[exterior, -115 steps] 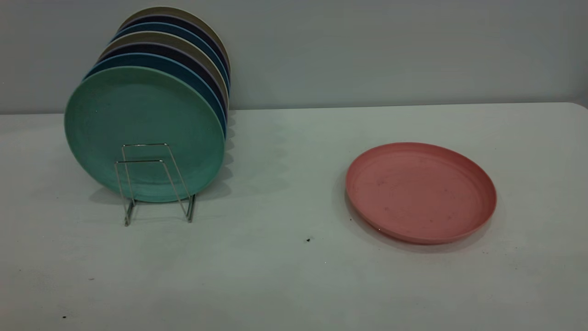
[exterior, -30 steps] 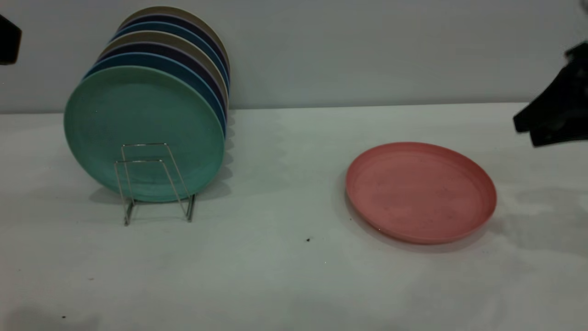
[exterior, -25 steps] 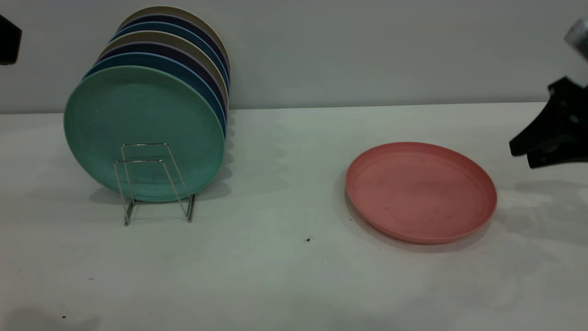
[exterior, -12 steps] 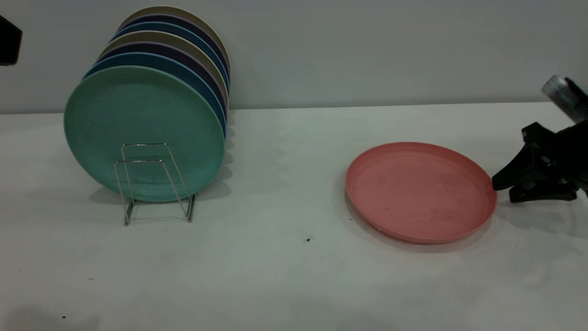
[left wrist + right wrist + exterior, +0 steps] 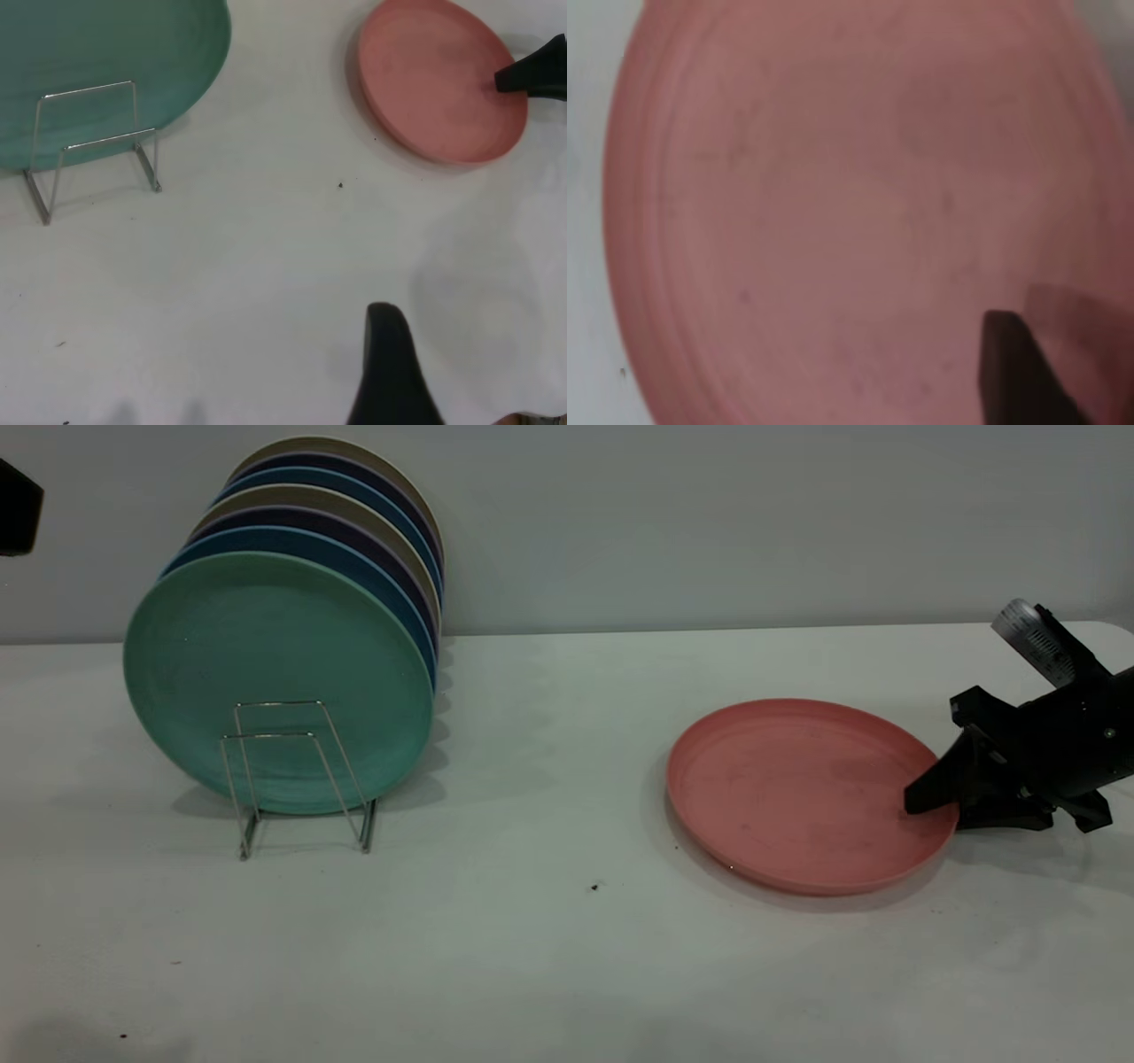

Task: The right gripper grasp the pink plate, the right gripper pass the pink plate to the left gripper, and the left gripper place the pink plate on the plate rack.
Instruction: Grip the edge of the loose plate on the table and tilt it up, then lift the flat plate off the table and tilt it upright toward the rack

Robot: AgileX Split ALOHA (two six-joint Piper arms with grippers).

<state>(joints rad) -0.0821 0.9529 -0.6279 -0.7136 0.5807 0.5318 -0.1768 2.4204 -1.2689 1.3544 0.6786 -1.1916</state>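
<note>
The pink plate [image 5: 797,788] lies flat on the table at the right; it also shows in the left wrist view [image 5: 434,80] and fills the right wrist view [image 5: 833,221]. My right gripper [image 5: 935,815] is low at the plate's right rim, closing. One finger [image 5: 1010,363] reaches over the rim above the plate's inside and the other lies outside the rim by the table. The plate rack [image 5: 301,779] stands at the left with its front wire loops bare. My left gripper [image 5: 13,509] hangs high at the far left edge, far from the plate.
Several plates stand upright in the rack, a teal-green plate [image 5: 275,664] foremost, with blue, dark and beige ones behind. The white table [image 5: 549,797] runs to a grey wall behind. A small dark speck [image 5: 594,887] lies at mid-front.
My right gripper has come down from the upper right and moved left to the plate's right rim, one finger now over the plate. The plate has not moved; the left arm has come into view at the far left edge.
</note>
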